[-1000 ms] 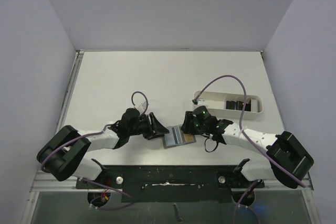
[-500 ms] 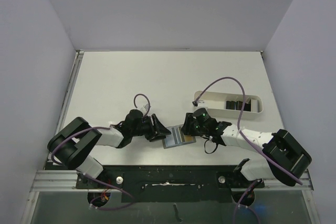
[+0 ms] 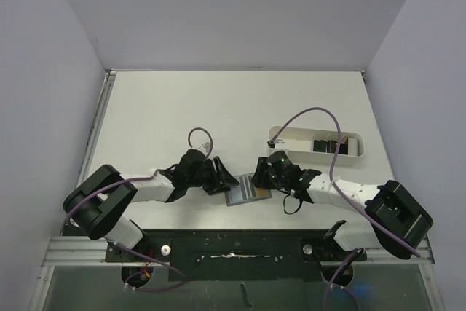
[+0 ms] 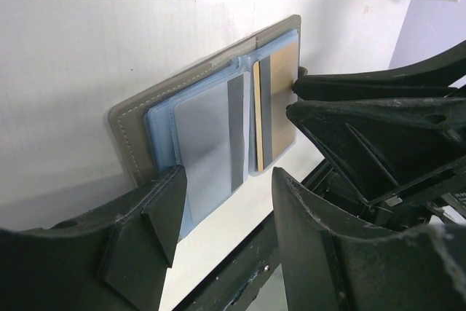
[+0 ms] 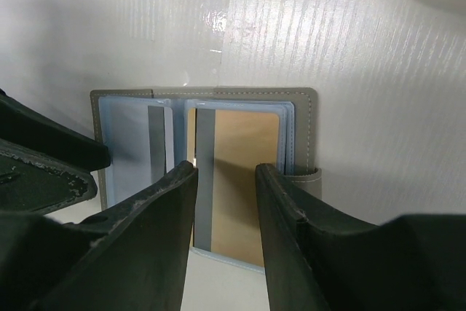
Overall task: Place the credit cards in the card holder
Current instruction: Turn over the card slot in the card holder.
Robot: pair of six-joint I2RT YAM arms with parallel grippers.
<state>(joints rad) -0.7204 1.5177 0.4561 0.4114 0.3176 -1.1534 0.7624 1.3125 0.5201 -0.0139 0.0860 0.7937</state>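
The grey-olive card holder (image 3: 244, 191) lies open and flat near the table's front edge, blue lining up. In the left wrist view its pockets hold a silver-grey card (image 4: 207, 132) and a tan card (image 4: 280, 100), each with a dark stripe. My left gripper (image 3: 226, 180) is open at the holder's left edge (image 4: 129, 130), one fingertip over the blue lining and nothing between the fingers. My right gripper (image 5: 226, 169) is open above the tan card (image 5: 247, 180), and its fingers (image 4: 364, 107) reach the holder from the right. More dark credit cards (image 3: 329, 145) stand in the tray.
A white oblong tray (image 3: 291, 136) sits at the right, behind the right arm. A purple cable (image 3: 313, 111) loops over it. The black base rail (image 3: 233, 249) runs just below the card holder.
My left arm has lowered its gripper a little at the holder's left edge, jaws slightly wider. The right gripper has narrowed a little and stayed over the holder.
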